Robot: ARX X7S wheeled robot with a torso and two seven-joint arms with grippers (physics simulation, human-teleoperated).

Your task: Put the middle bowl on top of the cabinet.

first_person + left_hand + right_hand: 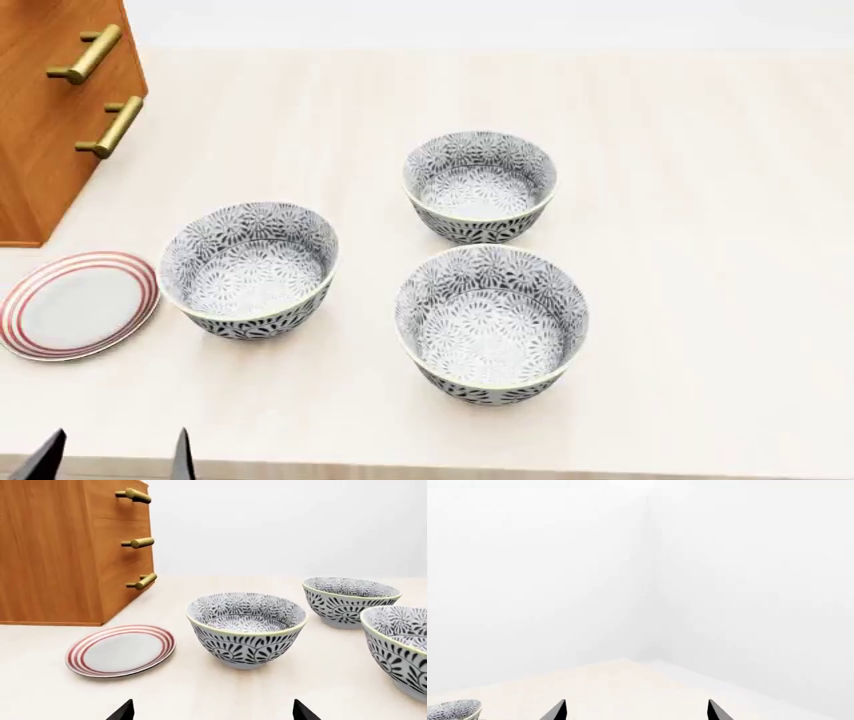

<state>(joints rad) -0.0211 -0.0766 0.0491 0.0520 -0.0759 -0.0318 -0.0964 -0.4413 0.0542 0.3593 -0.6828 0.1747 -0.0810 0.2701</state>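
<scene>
The middle bowl [491, 322] stands upright on the counter [694, 200], mouth up; being round, it has no long axis to line up with. It lies ahead of the left tool [212, 711] and slightly to its right, nearer than the back bowl. The left tool's prongs are spread and empty. The right tool [636, 711], also spread, faces bare wall. The cabinet [60, 550] stands ahead-left of the left tool, so I judge the left arm better placed.
</scene>
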